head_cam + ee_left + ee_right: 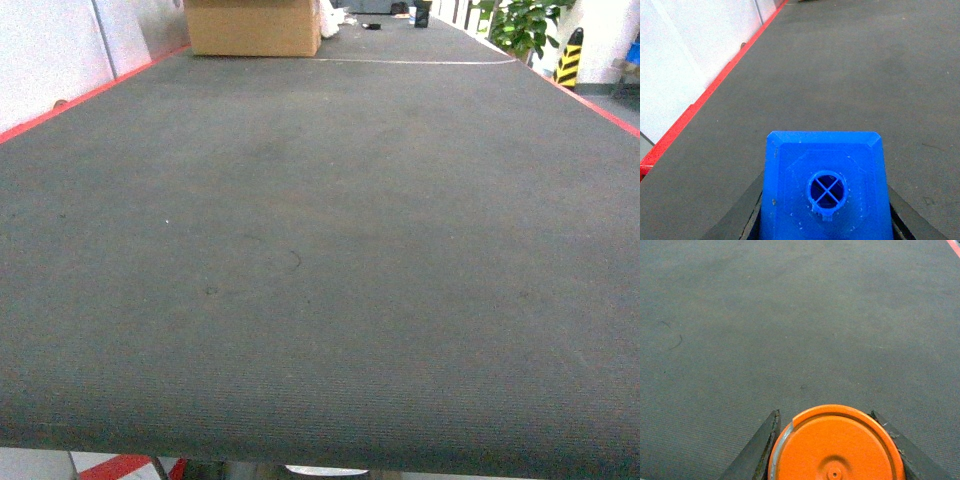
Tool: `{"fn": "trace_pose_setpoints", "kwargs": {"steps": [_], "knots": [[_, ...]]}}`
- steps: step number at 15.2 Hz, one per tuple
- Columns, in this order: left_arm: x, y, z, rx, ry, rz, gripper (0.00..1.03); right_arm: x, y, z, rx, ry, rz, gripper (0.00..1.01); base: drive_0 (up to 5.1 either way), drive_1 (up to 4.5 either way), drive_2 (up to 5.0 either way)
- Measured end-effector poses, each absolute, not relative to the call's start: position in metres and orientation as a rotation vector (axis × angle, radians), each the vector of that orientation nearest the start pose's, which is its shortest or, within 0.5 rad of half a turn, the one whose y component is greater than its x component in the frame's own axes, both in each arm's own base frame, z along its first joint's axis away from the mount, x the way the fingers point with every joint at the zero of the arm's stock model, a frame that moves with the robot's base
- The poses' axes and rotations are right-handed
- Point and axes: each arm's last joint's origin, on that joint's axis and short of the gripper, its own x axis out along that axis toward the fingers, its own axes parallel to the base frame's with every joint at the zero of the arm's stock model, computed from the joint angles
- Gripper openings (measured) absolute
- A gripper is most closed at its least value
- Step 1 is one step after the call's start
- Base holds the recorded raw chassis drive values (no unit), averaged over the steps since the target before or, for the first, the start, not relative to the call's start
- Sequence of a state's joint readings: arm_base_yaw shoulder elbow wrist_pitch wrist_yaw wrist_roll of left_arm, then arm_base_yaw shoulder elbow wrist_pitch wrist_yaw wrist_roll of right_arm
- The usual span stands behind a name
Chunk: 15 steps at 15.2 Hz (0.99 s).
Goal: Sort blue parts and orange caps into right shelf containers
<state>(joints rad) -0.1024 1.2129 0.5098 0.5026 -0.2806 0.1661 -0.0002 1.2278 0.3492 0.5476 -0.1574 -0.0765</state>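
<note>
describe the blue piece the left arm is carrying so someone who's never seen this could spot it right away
Start at the long grey table with the red edge. Above it, the left tool is shut on the blue part, its dark fingers on either side. It is a bright blue block with bevelled top corners and a round, cross-barred hole.

A red-edged grey table point(320, 300) carries a cardboard box point(253, 27) at its far end.

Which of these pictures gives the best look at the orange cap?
The right wrist view: the orange cap fills the bottom of the picture, its flat top facing the camera, between the right gripper's dark fingers. The head view and the left wrist view do not show it at all.
</note>
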Motion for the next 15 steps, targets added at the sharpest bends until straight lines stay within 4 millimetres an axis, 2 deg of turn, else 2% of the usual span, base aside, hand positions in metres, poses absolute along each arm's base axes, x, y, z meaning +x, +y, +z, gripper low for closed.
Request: {"fn": "trace_pose_setpoints", "kwargs": {"steps": [5, 15], "knots": [[0.2464, -0.0174, 0.2192, 0.203, 0.211, 0.161, 0.45, 0.2249, 0.0046, 0.1705, -0.05, 0.324, 0.169, 0.44, 0.0, 0.0, 0.0], [0.2465, -0.0172, 0.2193, 0.203, 0.21, 0.164, 0.45, 0.2249, 0.0058, 0.1708, -0.051, 0.321, 0.174, 0.44, 4.8, -2.57, -2.6]]}}
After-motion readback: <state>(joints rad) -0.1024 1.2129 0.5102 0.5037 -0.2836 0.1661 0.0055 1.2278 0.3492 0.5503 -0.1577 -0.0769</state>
